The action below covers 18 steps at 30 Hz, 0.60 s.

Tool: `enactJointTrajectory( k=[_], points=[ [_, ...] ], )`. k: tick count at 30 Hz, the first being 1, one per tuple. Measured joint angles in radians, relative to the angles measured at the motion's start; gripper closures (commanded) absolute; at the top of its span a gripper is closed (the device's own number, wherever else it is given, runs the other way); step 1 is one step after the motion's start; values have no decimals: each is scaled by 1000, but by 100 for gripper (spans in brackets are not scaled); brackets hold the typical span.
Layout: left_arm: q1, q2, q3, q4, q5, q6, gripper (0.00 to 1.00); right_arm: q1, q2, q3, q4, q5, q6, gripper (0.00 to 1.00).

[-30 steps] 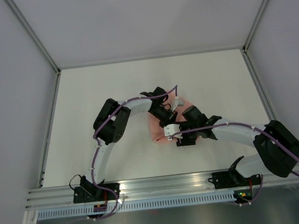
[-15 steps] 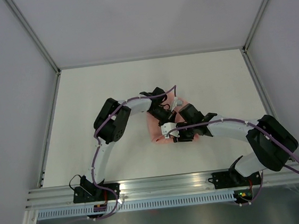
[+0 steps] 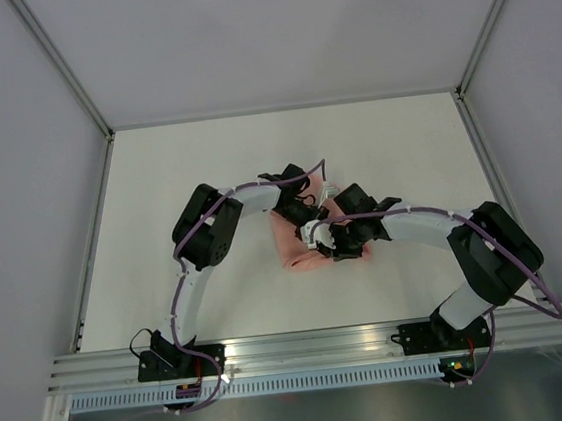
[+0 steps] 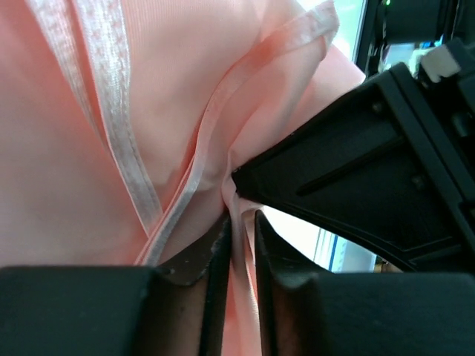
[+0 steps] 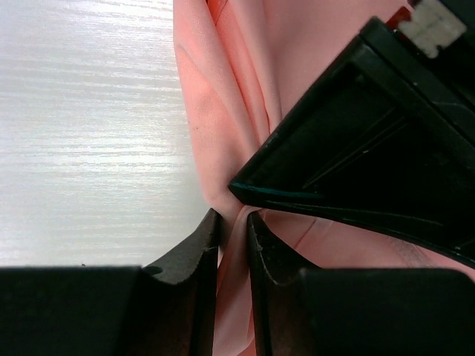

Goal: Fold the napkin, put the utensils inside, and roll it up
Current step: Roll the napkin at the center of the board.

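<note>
My right gripper (image 5: 232,237) is nearest. Its two fingers (image 5: 194,252) stand almost together, and a fold of the napkin (image 5: 223,89) rises between them, pinched. Just beyond, tip to tip with it, the left gripper (image 4: 241,237) shows the same narrow gap, nipping a hemmed edge of the cloth (the hem runs straight through the slot). That makes one napkin and two grippers, both on that cloth. In the top view the napkin lies bunched in the middle of the table (image 3: 177,181), and parts of it show around the arms.
</note>
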Motion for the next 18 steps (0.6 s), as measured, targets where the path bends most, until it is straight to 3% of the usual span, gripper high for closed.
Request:
enactJointTrajectory(
  k=[7, 18],
  points=[
    [11, -53, -58, 87, -39, -62, 69, -79, 106, 120, -148, -136, -45, 79],
    [112, -274, -282, 392, -288, -232, 70, -145, 232, 248, -314, -260, -103, 80]
  ],
)
